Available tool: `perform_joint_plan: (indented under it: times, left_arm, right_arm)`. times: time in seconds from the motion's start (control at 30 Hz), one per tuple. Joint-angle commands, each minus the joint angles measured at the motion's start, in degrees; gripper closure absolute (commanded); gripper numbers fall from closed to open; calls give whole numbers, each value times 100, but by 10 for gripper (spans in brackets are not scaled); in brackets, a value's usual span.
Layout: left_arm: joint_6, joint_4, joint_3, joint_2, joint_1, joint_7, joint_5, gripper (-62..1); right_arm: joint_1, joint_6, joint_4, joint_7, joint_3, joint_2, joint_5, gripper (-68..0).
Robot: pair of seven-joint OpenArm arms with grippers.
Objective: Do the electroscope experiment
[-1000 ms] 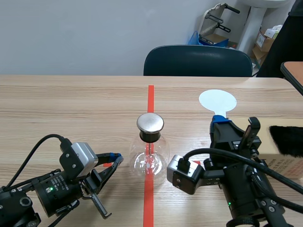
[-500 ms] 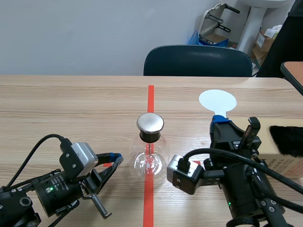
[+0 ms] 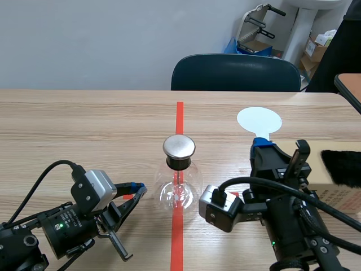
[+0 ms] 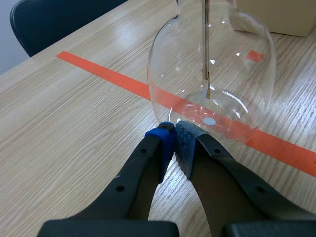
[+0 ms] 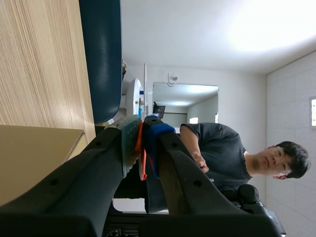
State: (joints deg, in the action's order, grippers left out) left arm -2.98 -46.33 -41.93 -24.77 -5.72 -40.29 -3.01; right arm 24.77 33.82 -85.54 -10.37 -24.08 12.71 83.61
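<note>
Wood table (image 3: 84, 124) bears electroscope (image 3: 179, 176); blue chair (image 3: 236, 72), perhaps boxes (image 3: 318, 48), behind.

Metal-capped clear glass electroscope (image 3: 179, 180) stands upright, its leaves seemingly hanging closed.

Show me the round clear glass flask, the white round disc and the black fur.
Round clear glass flask (image 3: 169, 189): scene view, its bulb.
White round disc (image 3: 259, 119): scene view, its face.
Black fur (image 3: 340, 167): scene view, its middle.

Wooden table (image 3: 84, 130), glass electroscope (image 3: 179, 182), cardboard box (image 3: 341, 195)
</note>
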Motion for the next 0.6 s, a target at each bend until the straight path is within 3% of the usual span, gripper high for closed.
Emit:
perform_joint_plan:
  times: [0.0, 0.57]
  left_arm:
    - [33, -92, 26, 13, 0, -46, -39, -40]
    - [33, -92, 26, 13, 0, -13, -39, -40]
  right_arm:
    - [-79, 83, -48, -24, 33, 13, 9, -20]
    - [-79, 83, -48, 87, 33, 13, 9, -20]
